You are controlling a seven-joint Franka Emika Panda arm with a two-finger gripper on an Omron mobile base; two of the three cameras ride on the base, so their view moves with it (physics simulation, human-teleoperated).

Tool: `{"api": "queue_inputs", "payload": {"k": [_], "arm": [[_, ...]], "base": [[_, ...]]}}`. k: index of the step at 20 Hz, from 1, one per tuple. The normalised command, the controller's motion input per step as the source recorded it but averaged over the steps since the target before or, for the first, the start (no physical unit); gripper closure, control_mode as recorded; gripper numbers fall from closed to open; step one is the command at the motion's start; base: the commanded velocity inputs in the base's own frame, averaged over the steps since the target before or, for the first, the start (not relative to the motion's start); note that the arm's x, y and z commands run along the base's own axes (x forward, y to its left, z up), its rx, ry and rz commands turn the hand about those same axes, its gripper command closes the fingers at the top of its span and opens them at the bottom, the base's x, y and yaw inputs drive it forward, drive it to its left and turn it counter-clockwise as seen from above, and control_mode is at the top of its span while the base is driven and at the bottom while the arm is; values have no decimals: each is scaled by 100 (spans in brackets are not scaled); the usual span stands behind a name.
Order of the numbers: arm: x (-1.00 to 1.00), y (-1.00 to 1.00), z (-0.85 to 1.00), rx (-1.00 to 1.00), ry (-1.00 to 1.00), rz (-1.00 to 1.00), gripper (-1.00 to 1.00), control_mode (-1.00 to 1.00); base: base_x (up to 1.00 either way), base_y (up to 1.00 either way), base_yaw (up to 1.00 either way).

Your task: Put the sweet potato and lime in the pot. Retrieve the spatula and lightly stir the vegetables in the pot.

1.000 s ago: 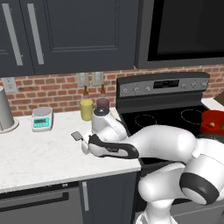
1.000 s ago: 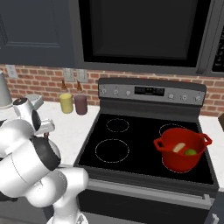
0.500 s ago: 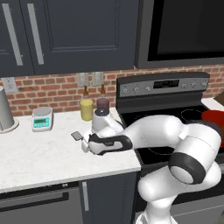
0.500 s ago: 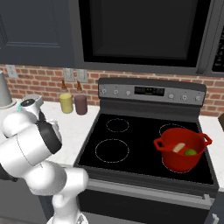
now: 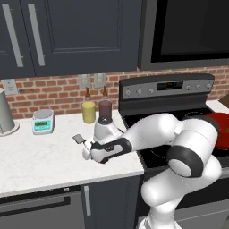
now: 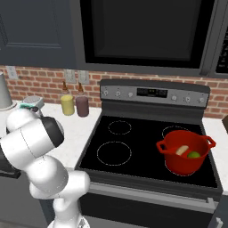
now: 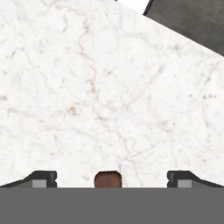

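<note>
Reaching low over the white marble counter (image 5: 40, 156), the arm brings its gripper (image 5: 88, 152) down close to the surface, left of the stove (image 6: 151, 147). In the left base view the grey blade of the spatula (image 5: 79, 139) lies flat on the counter just beyond the hand, while its handle runs back under the hand and is hidden there. In the hand view the two fingertips (image 7: 41, 178) stand wide apart at the bottom edge, released, and the reddish-brown end of the spatula handle (image 7: 108, 178) sits between them, touching neither as far as can be seen. Veined marble lies above them, with a dark corner at the top right.

On the stove, in the right base view, the red pot (image 6: 185, 151) stands on the front right burner. Inside it the sweet potato (image 6: 181, 150) lies beside the lime (image 6: 193, 155), the two close together near the middle of the pot. In the left base view part of the pot's rim shows past the robot's elbow.

Against the brick wall stand a yellow jar (image 5: 88, 112) and a dark maroon jar (image 5: 105, 109), side by side. Further left on the counter are a small kitchen scale (image 5: 43, 121) and a grey cylinder (image 5: 5, 112).
</note>
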Motion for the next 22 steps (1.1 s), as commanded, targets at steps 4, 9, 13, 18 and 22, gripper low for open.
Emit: {"api": "queue_inputs", "payload": {"k": [4, 9, 13, 18, 22], "arm": [[23, 7, -17, 2, 0, 0, -100, -100], [24, 12, -13, 1, 0, 0, -100, -100], [30, 13, -11, 1, 0, 0, -100, -100], [17, 4, -19, 0, 0, 0, -100, -100], [0, 0, -44, 0, 1, -4, 100, -100]], "base": [[0, 0, 0], [0, 0, 0], [0, 0, 0], [0, 0, 0], [0, 0, 0]]}}
